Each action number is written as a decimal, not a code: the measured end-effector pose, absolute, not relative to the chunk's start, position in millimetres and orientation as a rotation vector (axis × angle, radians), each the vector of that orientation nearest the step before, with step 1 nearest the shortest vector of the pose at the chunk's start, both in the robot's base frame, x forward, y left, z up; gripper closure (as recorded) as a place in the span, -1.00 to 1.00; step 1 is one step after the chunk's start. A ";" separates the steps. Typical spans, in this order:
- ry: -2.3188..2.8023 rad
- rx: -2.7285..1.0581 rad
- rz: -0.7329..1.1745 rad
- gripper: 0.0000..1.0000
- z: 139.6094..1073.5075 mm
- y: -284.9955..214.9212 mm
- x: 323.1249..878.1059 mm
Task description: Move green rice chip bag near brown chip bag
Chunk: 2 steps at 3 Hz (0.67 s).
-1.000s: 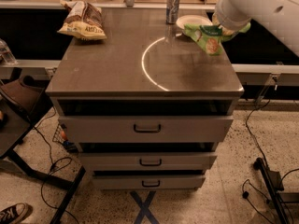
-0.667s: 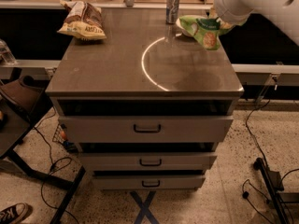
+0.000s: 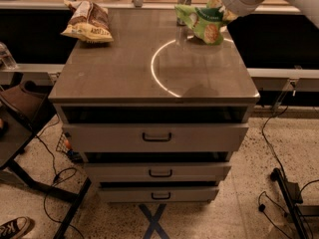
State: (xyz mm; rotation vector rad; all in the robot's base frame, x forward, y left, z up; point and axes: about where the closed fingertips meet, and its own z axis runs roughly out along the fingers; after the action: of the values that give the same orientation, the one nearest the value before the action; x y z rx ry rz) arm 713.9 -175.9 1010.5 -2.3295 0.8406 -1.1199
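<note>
The green rice chip bag (image 3: 202,22) hangs lifted above the back right of the grey cabinet top (image 3: 124,68), tilted, with round tan rice cakes pictured on it. My gripper (image 3: 217,5) is at the top right, shut on the bag's right end; the white arm behind it hides the fingers. The brown chip bag (image 3: 88,22), brown with a pale cream band, lies at the back left corner of the top, well apart from the green bag.
A silver can (image 3: 184,0) stands at the back, just behind the green bag. A bright ring of light (image 3: 159,63) marks the top. Drawers (image 3: 157,136) are below. A chair (image 3: 20,103) and cables are on the floor at left.
The gripper has lifted the green rice chip bag and carried it leftward and up across the back right of the top. The brown chip bag has not moved.
</note>
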 end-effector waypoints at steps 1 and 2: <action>0.733 -2.281 -1.032 1.00 1021.5 -140.7 706.2; 0.733 -2.281 -1.031 1.00 1021.3 -140.4 706.3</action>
State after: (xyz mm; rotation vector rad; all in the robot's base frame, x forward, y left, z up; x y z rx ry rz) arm 706.3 -140.4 1021.3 -2.2811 0.7326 -1.0312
